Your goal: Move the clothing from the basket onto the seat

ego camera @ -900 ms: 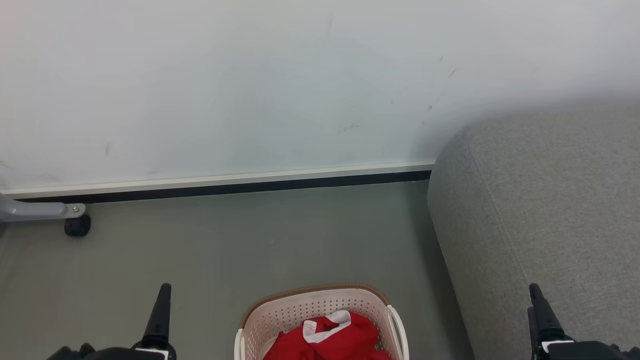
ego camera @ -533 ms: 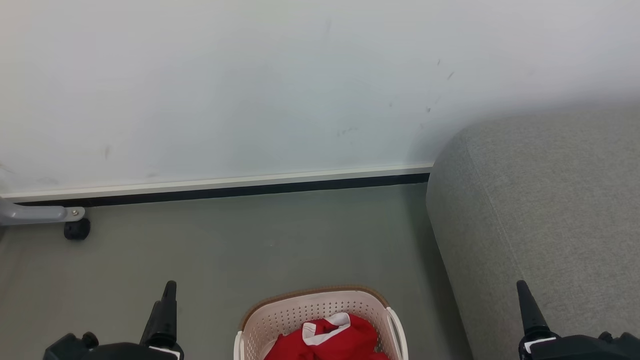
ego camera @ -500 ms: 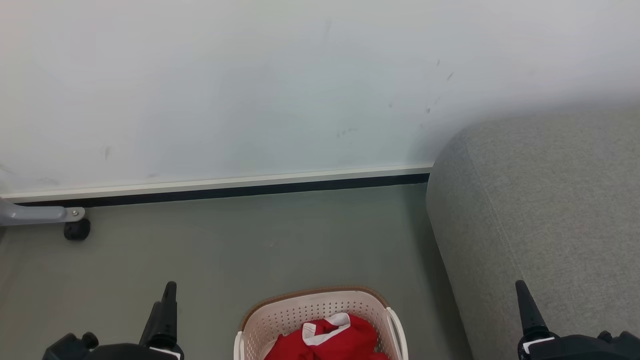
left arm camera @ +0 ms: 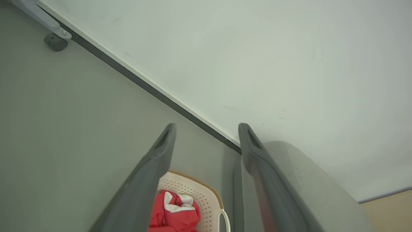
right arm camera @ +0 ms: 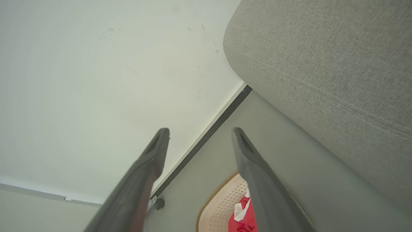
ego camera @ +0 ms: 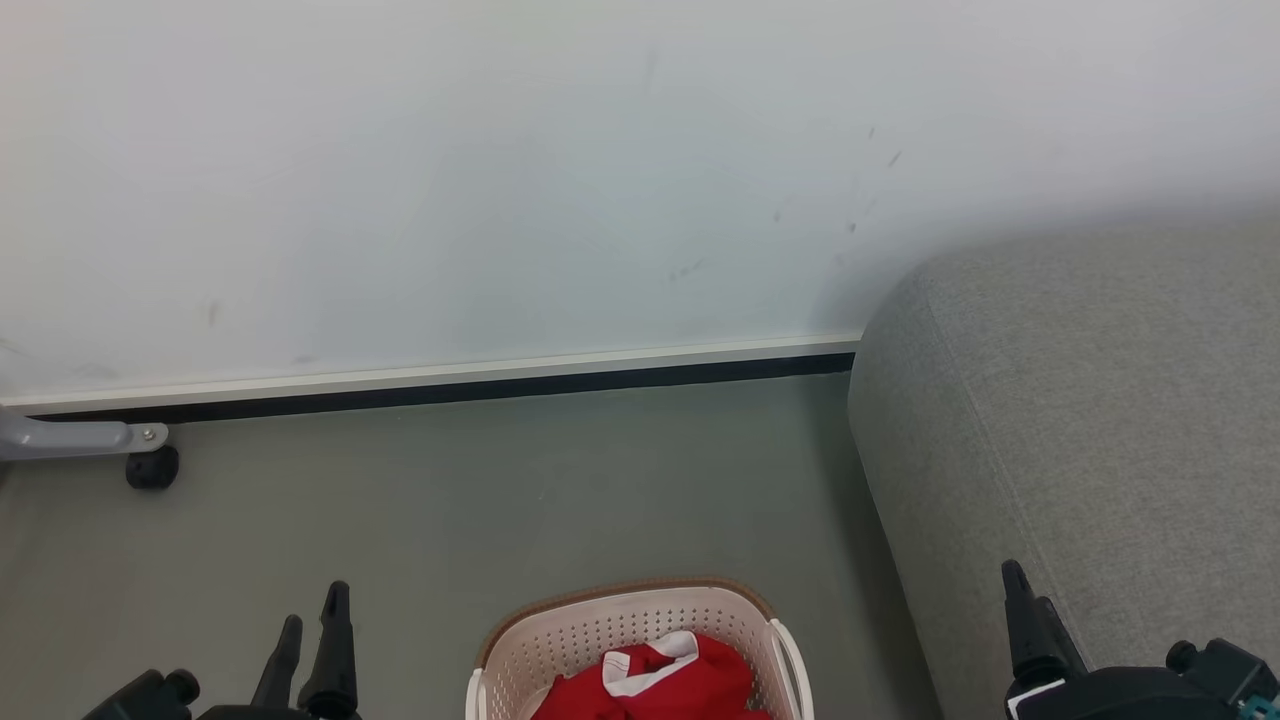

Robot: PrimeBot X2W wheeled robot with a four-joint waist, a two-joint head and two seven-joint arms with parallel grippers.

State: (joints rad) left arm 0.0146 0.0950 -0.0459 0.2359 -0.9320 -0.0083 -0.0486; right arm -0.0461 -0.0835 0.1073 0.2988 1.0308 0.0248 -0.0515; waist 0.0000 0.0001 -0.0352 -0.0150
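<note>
left gripper [left arm camera: 207,127]: we see its two dark fingers [left arm camera: 151,174] spread well apart with nothing between them. It hangs over the floor [ego camera: 520,500], left of the basket [ego camera: 545,640] and apart from it.
right gripper [right arm camera: 200,131]: its fingers are parted about as widely and are also empty. In the head view it stands at the lower right against the grey cloth of the seat [ego camera: 1100,400]. We cannot tell whether it touches the cloth.
clothing [ego camera: 655,685]: red cloth with white trim lies bunched in a heap inside the basket, below the rim, with a white band folded over on top. We cannot read any numerals from here.
basket: it is cream, full of small holes, with a brown rim and a pale handle on its right side. It stands on the floor just beside the left side of the seat, well apart from the floor's far edge. The bottom of the head view cuts off its near part.
seat: it is light grey fabric with a rounded corner and a stitched seam. It fills the right side of the floor, and its far corner is close to the wall [ego camera: 500,150].
floor: grey-green and smooth, it ends at a dark baseboard [ego camera: 450,388] under the wall.
wall: white, with a few small dark marks.
far left corner of the floor: a black caster wheel [ego camera: 152,468] sits under a grey metal leg [ego camera: 60,438], near the baseboard.
</note>
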